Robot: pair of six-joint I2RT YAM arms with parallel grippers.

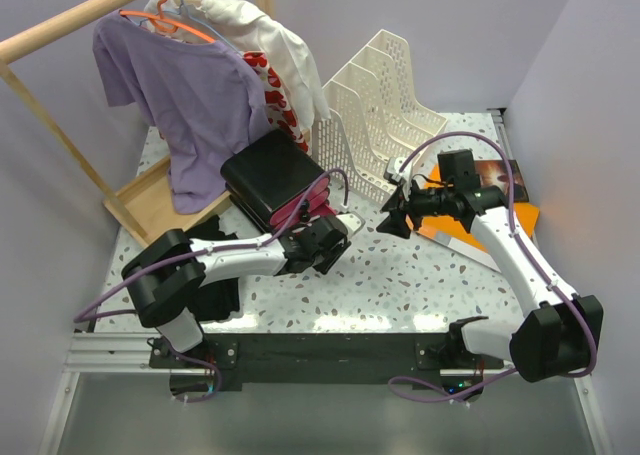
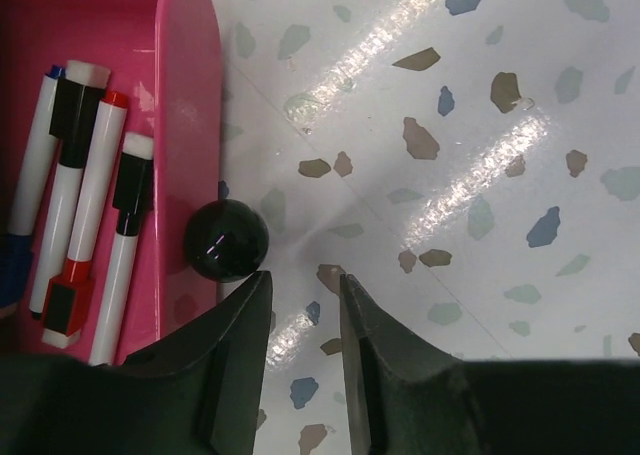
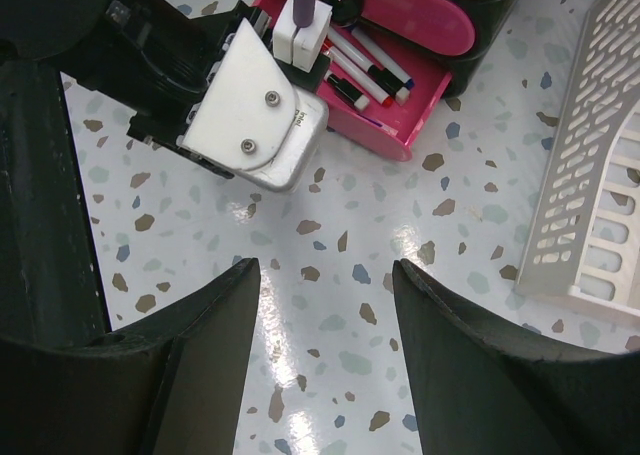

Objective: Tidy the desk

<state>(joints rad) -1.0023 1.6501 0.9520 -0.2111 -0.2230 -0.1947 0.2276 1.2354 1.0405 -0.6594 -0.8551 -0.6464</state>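
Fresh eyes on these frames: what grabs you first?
The lavender T-shirt hanging from the wooden rack at the back left dominates the top view, with a white perforated file sorter to its right. In front, a pink plastic drawer stands pulled out of a black drawer box, holding whiteboard markers. The left arm's fingers sit just short of its round black knob.

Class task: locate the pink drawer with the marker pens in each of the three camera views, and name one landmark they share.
Top external: pink drawer just left of centre, poking out under the black drawer unit.
Left wrist: upper left, marker pens lying inside.
Right wrist: top centre, pulled open.
Shared landmark: the speckled desk under it.
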